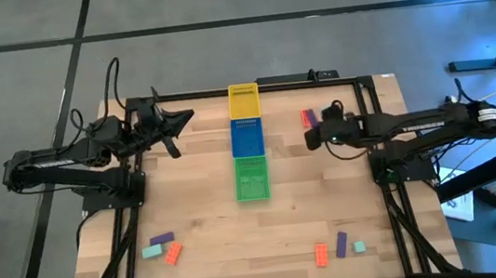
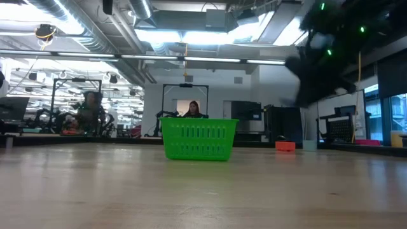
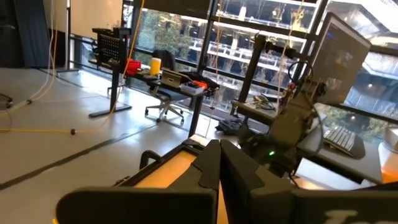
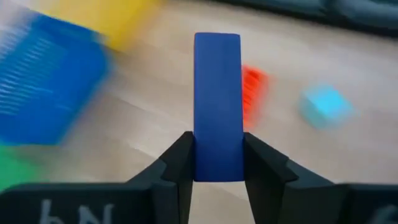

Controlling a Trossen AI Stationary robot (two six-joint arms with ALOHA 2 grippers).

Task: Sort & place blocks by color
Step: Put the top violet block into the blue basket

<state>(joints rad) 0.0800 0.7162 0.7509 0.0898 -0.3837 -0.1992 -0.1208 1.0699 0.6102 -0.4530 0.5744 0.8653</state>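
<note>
The wooden table (image 1: 208,200) is seen from above, with three trays placed in one row at its middle. The green tray (image 1: 252,178) is taken here as the landmark. The blue tray (image 1: 247,137) is touching it on the far side, and the yellow tray (image 1: 244,101) is placed behind the blue one, at the far edge of the table.

The left arm is held left of the green tray and a little farther back, above the table. The left gripper (image 1: 182,121) is closed with nothing between the fingers; in its own wrist view the two fingers (image 3: 217,171) are pressed together.

The right gripper (image 1: 312,134) is held right of the green tray, about level with the blue tray. Its fingers are narrow and are clamped on a purple block (image 4: 217,106), which appears blue in the right wrist view and is held upright between them.

An orange-red block (image 1: 306,117) and a teal block (image 4: 324,106) are lying on the table beside this gripper. Left of the green tray, near the front edge, a purple block (image 1: 161,239), a teal block (image 1: 152,251) and an orange-red block (image 1: 173,252) are lying close together. Right of the green tray, also near the front edge, an orange-red block (image 1: 321,255), a purple block (image 1: 342,244) and a teal block (image 1: 359,247) are lying in a loose group.
</note>
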